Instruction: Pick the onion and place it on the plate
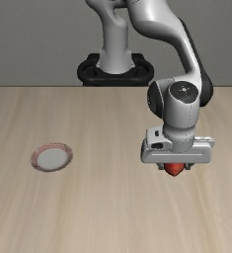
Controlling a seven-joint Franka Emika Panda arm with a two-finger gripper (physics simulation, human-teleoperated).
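A reddish onion (174, 171) shows partly beneath my gripper (176, 170), right of the table's middle in the exterior view. The gripper's grey body hangs directly over it and hides most of it. Whether the onion rests on the wooden table (98, 208) or is lifted off it cannot be told. A small round plate (50, 157) with a pinkish rim lies flat on the table at the exterior view's left, well apart from the gripper.
The robot's black base (115, 71) stands at the table's far edge, near the middle. Bare wooden surface stretches between the plate and the gripper and along the front.
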